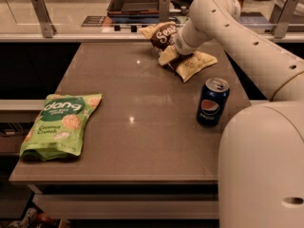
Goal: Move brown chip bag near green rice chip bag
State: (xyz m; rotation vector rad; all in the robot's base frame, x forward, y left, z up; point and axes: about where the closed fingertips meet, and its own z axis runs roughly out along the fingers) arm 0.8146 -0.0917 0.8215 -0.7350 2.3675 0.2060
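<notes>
The brown chip bag (163,36), dark brown in the middle with cream edges and white "Sea" script, lies crumpled at the far right of the table. My gripper (179,50) is down on the middle of this bag, and one cream finger shows at the left of my white wrist. The bag's cream lower part (195,63) sticks out to the right of the gripper. The green rice chip bag (61,124), with white "dang" lettering, lies flat at the table's near left corner, far from the gripper.
A blue Pepsi can (212,101) stands upright near the table's right edge, in front of the brown bag. My white arm (247,51) reaches in from the right over that side. A counter with a dark tray (135,1) runs behind the brown table (142,141).
</notes>
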